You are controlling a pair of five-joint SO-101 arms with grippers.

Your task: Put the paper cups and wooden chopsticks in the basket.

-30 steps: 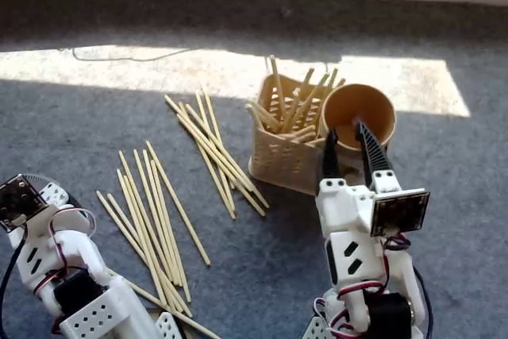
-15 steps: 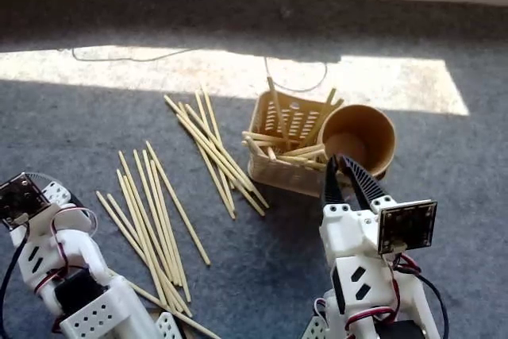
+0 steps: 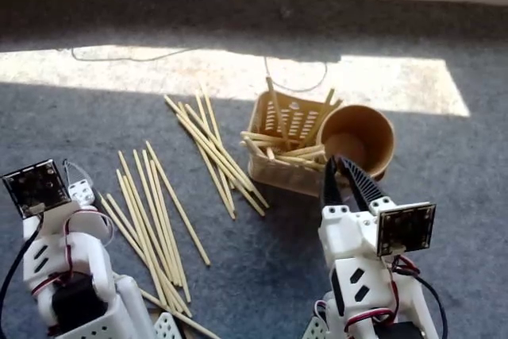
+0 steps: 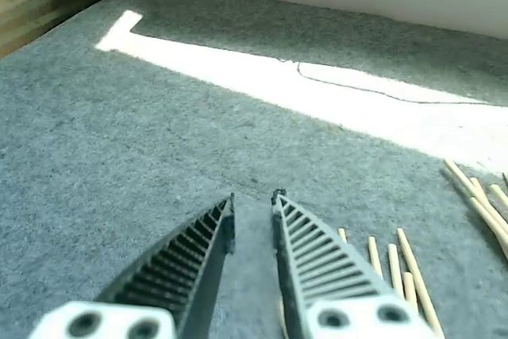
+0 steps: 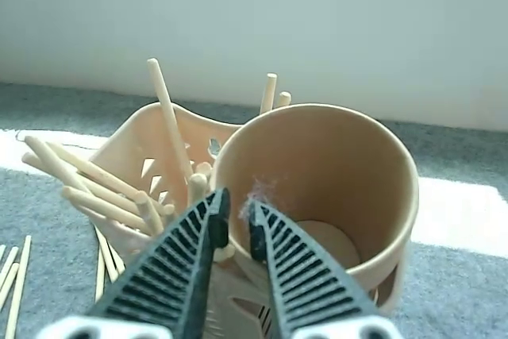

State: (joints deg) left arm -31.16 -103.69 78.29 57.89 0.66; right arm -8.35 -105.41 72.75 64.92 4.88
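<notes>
A tan paper cup [image 3: 359, 137] [image 5: 333, 172] leans in the right end of the beige slotted basket [image 3: 279, 166] [image 5: 127, 156], which holds several wooden chopsticks [image 3: 278, 152]. My right gripper [image 3: 337, 163] [image 5: 236, 202] sits at the cup's near rim. One finger is inside the cup and one outside, with a narrow gap between them, shut on the rim. Loose chopsticks lie on the grey carpet in two bunches [image 3: 213, 152] [image 3: 151, 220]. My left gripper [image 4: 253, 196] hangs slightly open over bare carpet at the front left, with chopstick ends [image 4: 405, 263] beside it.
The floor is grey carpet with a sunlit strip [image 3: 190, 69] across the back. A thin cable [image 3: 295, 86] [image 4: 373, 89] lies in that strip behind the basket. A pale wall [image 5: 317, 21] bounds the far side. The left arm's body [image 3: 59, 252] stands at the front left corner.
The right gripper came down and toward the front with the cup, which sank lower in the basket. The basket settled and its chopsticks fell flatter. In the last half second the left arm shifted right and up.
</notes>
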